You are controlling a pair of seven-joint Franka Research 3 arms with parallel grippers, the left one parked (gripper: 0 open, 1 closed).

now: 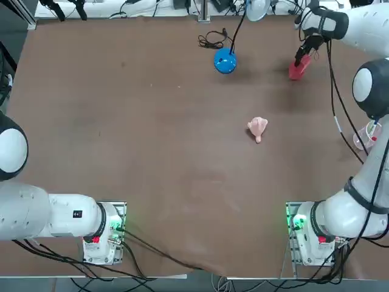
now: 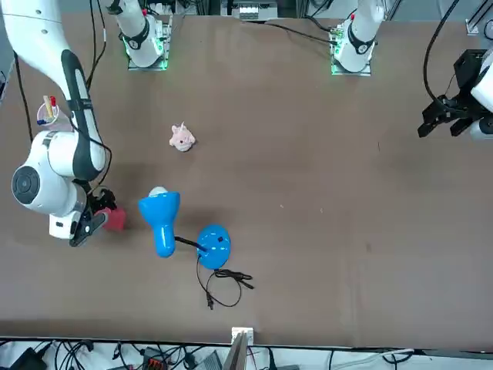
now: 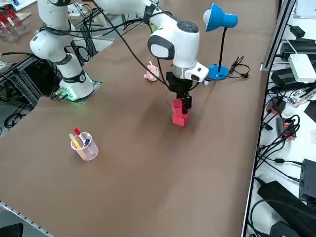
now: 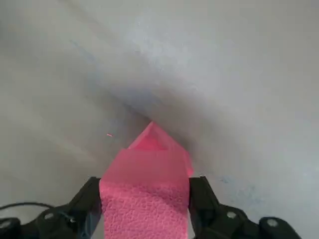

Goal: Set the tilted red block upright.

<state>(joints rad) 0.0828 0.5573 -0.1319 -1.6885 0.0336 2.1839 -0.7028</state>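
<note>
step in hand: grasp phase; right gripper (image 3: 184,104) is down over the red block (image 3: 178,114) at the far right part of the table (image 3: 148,163), well away from the arm's base; in the wrist view the fingers (image 4: 84,204) sit either side of the block (image 4: 147,194), hugging its flanks; whether they are clamped or just closing in, i cannot tell; i'd read it as closing onto it, grip not proven; block rests on the table and looks roughly vertical in the side view; any residual lean is hard to judge there.

next move, my read: firm up the pinch, rotate the block so its long axis is vertical, press the base flat on the table, then let go straight up so it does not topple.

surroundings, left to right in the top view: blue lamp (image 1: 225,61) with its round base and a coiled cable (image 1: 211,40) near the far edge, well apart from the block; pink lump (image 1: 258,128) nearer mid-table, also well apart; block (image 1: 298,69) under the gripper (image 1: 302,56); clear cup (image 1: 368,136) with pens at the right edge, near the arm's links.

in the way: nothing close to the block; lamp is the nearest tall thing, still clear of it; main risk is the block slipping or tipping on release.
</note>
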